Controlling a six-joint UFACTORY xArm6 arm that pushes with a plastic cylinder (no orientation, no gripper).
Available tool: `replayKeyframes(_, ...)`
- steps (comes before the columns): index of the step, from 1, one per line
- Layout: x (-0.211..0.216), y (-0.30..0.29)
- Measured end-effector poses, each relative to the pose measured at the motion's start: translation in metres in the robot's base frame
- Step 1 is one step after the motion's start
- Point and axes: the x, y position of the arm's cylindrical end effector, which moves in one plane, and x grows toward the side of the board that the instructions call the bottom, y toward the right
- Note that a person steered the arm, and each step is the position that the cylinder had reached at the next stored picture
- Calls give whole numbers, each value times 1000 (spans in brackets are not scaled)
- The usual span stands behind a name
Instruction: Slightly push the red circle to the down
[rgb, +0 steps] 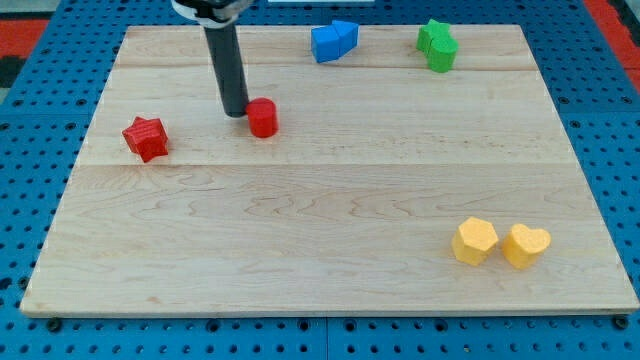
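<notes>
My tip (236, 112) is down on the wooden board (330, 250), upper-left area. No pincer on this rig, just a straight dark rod (226, 65) w/ nothing to open, close or grip. Rod comes in from the view's top edge & leans a bit; its upper mount is cut off by the frame.

Red circle (262, 118) sits just to the view's right of the tip, touching or v. nearly so; can't tell which. It's a short red cylinder, upright.

Red star (146, 138) lies well to the view's left of the tip, slightly lower, apart from everything.

Near the top edge: two blue blocks (333, 41) pressed together, exact shapes hard to make out. Further right, two green blocks (437, 45), also touching, shapes unclear.

Bottom-right: yellow hexagon-ish block (474, 241) & yellow heart (526, 245), side by side, just about touching.

Board rests on a blue pegboard surface (40, 150) w/ rows of holes.
</notes>
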Motion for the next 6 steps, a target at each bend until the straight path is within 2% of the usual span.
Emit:
replayKeyframes(1, -9, 22)
replayKeyframes(2, -38, 5)
replayKeyframes(4, -2, 56)
replayKeyframes(5, -1, 66)
replayKeyframes(6, -46, 18)
